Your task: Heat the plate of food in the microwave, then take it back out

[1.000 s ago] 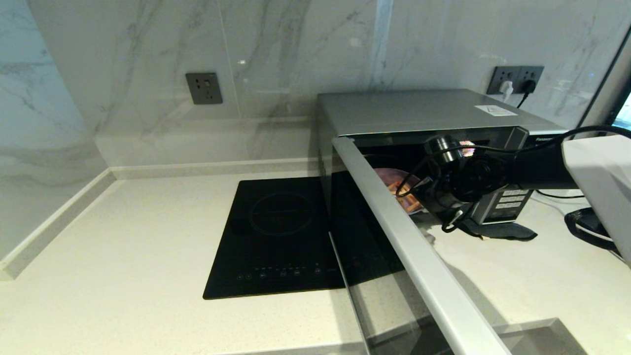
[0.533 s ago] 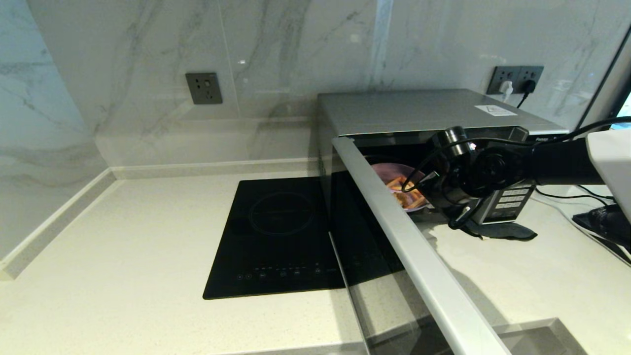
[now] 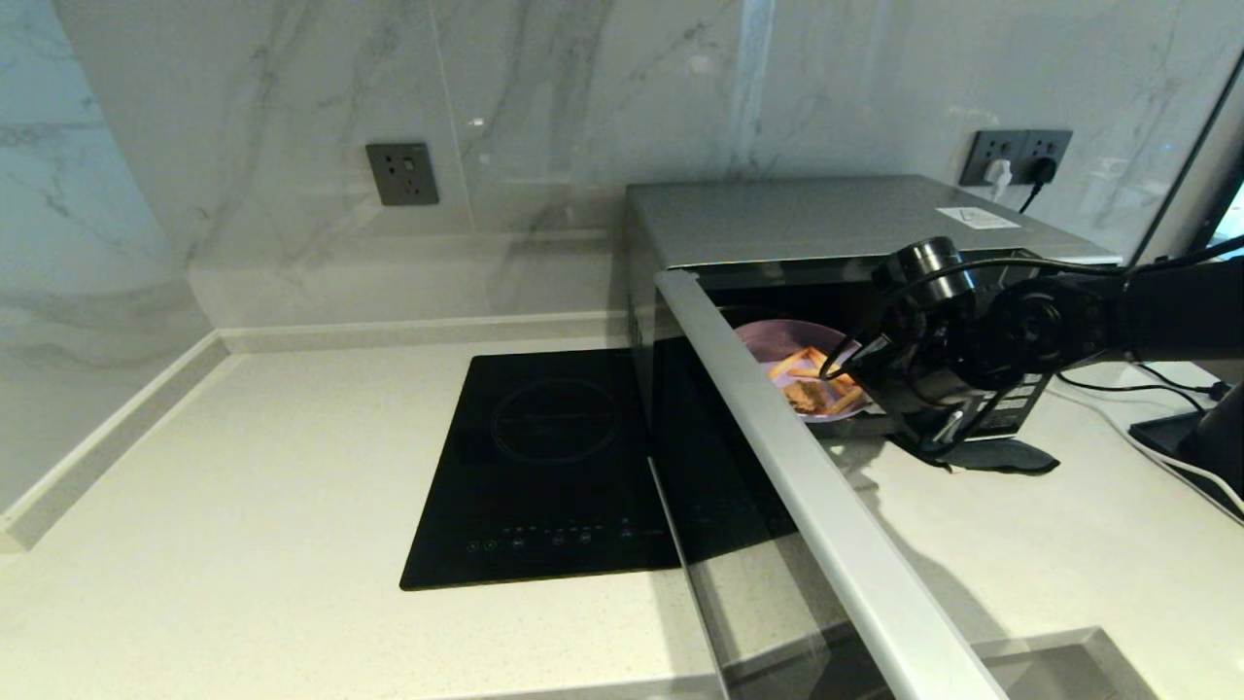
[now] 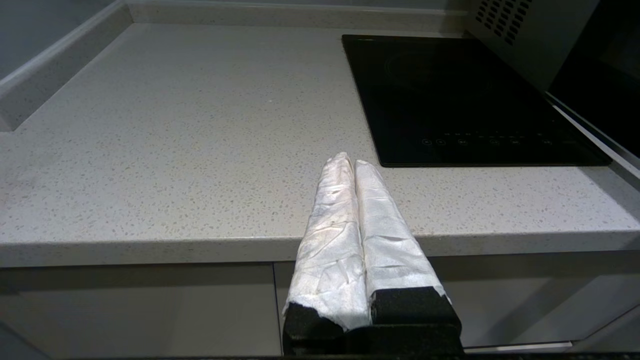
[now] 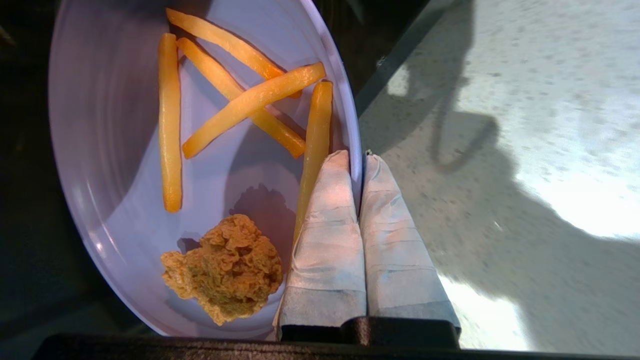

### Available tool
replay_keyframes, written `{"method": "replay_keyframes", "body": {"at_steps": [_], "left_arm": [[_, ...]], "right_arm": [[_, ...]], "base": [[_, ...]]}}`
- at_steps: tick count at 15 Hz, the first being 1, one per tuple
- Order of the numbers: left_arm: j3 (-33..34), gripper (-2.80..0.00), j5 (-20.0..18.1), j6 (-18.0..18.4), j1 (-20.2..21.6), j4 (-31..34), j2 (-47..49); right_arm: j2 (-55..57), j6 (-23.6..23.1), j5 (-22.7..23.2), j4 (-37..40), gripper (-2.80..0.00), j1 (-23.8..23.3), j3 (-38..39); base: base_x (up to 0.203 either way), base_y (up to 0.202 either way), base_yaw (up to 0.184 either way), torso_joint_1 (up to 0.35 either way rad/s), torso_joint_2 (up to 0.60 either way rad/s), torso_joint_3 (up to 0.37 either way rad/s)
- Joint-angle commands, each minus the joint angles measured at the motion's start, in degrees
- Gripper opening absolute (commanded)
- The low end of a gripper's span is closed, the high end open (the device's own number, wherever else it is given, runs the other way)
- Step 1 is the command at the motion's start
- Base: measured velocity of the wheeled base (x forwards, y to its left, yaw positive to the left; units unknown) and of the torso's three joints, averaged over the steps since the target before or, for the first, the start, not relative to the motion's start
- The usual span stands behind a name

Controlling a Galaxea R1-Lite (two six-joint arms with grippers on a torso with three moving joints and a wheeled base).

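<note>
Right end effector was clamped on the rim of the plate, one taped finger above the rim and the other below it. Behind and around it stood the microwave, its door swung wide open, reaching out past the end effector on its left. Below it lay the speckled tabletop. The plate hung at the mouth of the cavity, partly out over the tabletop. On the plate, fries lay ahead of the fingertips, and a breaded piece sat just beside the upper finger. Left end effector was pressed closed and empty, parked off the tabletop's front edge, the hob beyond it.
</note>
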Motion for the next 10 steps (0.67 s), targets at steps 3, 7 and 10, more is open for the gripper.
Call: {"method": "replay_keyframes", "body": {"at_steps": [3, 7, 10], "left_arm": [[0.0, -2.8, 0.03, -0.06, 0.01, -0.02, 0.09], [0.0, -2.8, 0.03, -0.06, 0.01, -0.02, 0.09], [0.0, -2.8, 0.03, -0.06, 0.01, -0.02, 0.09]], "right_arm": [[-10.42, 0.04, -0.4, 0.16, -2.8, 0.0, 7.5], [-19.7, 0.05, -0.57, 0.33, -2.8, 0.08, 16.88], [-26.44, -0.02, -1.02, 0.96, -2.8, 0.01, 22.07]], "base": [[0.0, 0.0, 0.0, 0.0, 0.0, 0.0], [0.0, 0.0, 0.0, 0.0, 0.0, 0.0], [0.0, 0.0, 0.0, 0.0, 0.0, 0.0]]}}
